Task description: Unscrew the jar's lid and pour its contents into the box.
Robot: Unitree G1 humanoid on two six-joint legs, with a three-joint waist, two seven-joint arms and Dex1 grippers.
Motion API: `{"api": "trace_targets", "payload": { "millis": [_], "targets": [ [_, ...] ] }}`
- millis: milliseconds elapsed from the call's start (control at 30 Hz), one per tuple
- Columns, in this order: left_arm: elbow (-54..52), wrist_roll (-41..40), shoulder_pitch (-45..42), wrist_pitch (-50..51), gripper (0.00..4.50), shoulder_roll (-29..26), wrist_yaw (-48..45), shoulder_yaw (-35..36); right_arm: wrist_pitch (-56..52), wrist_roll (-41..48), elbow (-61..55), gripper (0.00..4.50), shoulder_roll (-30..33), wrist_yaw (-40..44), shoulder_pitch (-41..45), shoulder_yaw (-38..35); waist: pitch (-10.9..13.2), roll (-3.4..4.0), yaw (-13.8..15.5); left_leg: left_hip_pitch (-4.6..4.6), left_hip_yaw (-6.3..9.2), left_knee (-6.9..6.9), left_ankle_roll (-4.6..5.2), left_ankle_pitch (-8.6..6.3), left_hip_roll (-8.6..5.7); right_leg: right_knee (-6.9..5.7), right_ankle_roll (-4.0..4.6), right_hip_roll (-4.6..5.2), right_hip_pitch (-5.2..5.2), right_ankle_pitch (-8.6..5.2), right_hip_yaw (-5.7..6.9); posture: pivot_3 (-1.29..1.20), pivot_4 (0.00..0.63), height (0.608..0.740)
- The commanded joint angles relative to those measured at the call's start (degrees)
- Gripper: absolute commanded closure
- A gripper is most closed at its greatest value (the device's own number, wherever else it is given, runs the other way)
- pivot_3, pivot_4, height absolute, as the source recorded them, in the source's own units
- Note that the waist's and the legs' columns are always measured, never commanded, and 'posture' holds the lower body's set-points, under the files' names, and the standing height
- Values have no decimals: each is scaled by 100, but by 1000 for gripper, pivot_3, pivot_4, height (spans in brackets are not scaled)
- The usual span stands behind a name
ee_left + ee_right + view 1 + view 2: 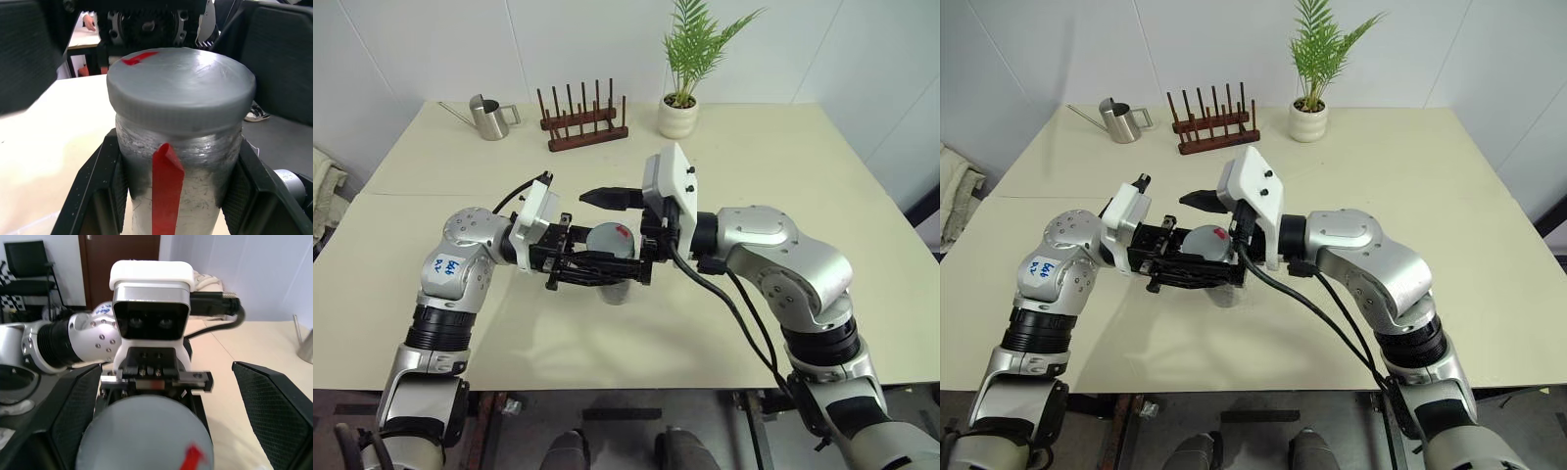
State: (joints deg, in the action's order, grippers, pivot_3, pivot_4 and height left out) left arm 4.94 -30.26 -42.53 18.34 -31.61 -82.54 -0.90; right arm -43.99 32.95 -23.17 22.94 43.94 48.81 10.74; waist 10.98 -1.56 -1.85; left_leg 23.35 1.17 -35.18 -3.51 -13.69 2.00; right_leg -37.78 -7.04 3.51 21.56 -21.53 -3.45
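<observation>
One jar [613, 257], one lid [181, 88], one steel watering can [490, 117], one wooden peg rack [583, 124], one potted plant [680, 103], two grippers.

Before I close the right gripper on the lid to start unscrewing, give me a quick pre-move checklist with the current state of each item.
1. Left gripper shut on the jar, fingers on both sides: ok.
2. Lid seated on the jar: ok.
3. Right gripper open wide enough for the lid: ok.
4. Right fingers flank the lid on both sides: ok.
5. Right fingers clear of the left gripper's fingers: cannot tell.
6. Box ready beneath for pouring: no, none there.
</observation>
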Motion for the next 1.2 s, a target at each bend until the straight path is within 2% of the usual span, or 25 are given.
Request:
{"api": "trace_targets", "payload": {
  "millis": [33, 500, 767, 1000, 1200],
  "targets": [
    [-228, -207, -6, -30, 2459, -85, -142, 105, -97, -31, -56, 27, 260, -227, -25, -457, 0, 0, 2, 0, 0, 0, 0, 0, 0, -1, 0, 0, 0, 0, 1, 0, 150, 740],
    [85, -109, -63, -173, 2459, -213, -191, 189, -544, 262, -530, 27, 934, -441, -310, -888, 0, 0, 17, 2, -1, -1, 0, 0, -2, 1, 0, 2, 0, 0, 0, 0, 150, 740],
    [215, -61, -130, -257, 2459, -203, -217, 166, -770, 421, -720, 27, 1087, -550, -369, -1082, 1, 1, 9, 2, -1, 2, 1, 0, 1, 2, 1, 0, 1, -1, -1, 0, 150, 740],
    [274, -49, -175, -254, 2459, -203, -228, 143, -877, 559, -735, 27, 989, -806, -177, -1221, 1, 1, 5, 2, -1, 1, 1, -1, 0, 2, 1, 0, 1, -1, -1, 0, 150, 740],
    [316, -60, -220, -192, 2459, -200, -243, 118, -1002, 857, -633, 27, 491, -1327, 13, -1432, 1, 1, 2, 2, -1, 1, 1, 0, 1, 1, 1, 0, 1, -1, -1, 0, 150, 740]
  ]
}}
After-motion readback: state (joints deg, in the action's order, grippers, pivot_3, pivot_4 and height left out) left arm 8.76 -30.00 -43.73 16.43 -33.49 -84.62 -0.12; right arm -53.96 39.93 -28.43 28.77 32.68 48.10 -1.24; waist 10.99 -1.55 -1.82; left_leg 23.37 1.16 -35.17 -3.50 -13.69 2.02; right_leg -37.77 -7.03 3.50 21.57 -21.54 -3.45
